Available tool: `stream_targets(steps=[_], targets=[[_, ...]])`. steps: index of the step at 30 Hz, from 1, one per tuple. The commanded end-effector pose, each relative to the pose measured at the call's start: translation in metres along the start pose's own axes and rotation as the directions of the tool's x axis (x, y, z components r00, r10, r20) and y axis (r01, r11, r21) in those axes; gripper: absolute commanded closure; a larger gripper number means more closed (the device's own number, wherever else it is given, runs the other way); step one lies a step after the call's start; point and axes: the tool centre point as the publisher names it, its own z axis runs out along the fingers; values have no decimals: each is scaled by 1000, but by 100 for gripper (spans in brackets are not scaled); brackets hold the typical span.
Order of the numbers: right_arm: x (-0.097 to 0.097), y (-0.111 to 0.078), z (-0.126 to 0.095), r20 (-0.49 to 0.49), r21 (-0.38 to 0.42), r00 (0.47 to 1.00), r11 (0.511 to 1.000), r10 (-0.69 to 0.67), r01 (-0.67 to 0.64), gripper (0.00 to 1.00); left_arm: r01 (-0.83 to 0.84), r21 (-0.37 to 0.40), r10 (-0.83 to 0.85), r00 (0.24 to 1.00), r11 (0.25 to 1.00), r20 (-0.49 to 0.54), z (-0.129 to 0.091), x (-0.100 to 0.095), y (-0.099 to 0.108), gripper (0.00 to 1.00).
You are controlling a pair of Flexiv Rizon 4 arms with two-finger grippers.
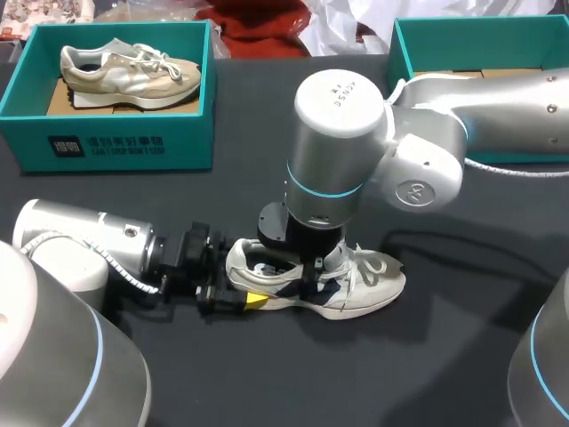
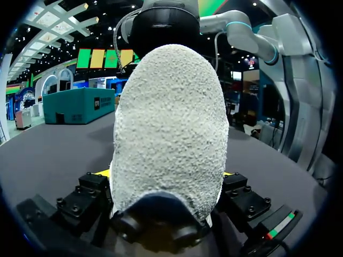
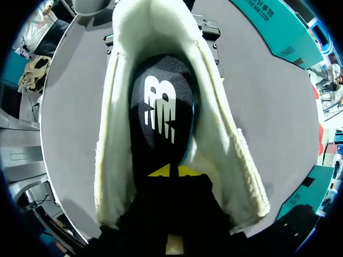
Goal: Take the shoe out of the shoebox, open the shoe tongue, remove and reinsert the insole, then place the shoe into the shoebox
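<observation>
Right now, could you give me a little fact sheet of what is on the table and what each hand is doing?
Shoe in work: white shoe, lying on the dark table, outside both boxes
Left hand: clamped on the shoe's heel from both sides
Right hand: down inside the shoe's opening, tips pinched on the black insole
Left box: holds a beige shoe
Right box: only partly visible, contents cannot be told

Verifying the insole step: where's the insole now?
The insole sits inside the white shoe, lower middle of the head view; in the right wrist view it lies just ahead of the right gripper.
</observation>
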Motion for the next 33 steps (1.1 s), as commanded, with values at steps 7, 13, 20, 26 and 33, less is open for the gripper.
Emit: stream_targets(steps=[7, 13, 20, 26, 33], targets=[[17, -14, -12, -8, -150, 997, 985, -81, 79, 100, 1, -1, -1, 1000, 1000, 3, -2, -2, 4, 100], [17, -19, -22, 9, -272, 984, 947, -176, 171, 100, 1, -1, -1, 1000, 1000, 3, -2, -2, 4, 100], [12, -23, -33, 38, -351, 967, 903, -250, 247, 100, 1, -1, -1, 1000, 1000, 3, -2, -2, 4, 100], [3, -20, -43, 49, -395, 945, 862, -325, 317, 100, 1, -1, -1, 1000, 1000, 3, -2, -2, 4, 100], [-6, -8, -58, 56, -388, 921, 841, -386, 376, 100, 1, -1, -1, 1000, 1000, 3, -2, -2, 4, 100]])
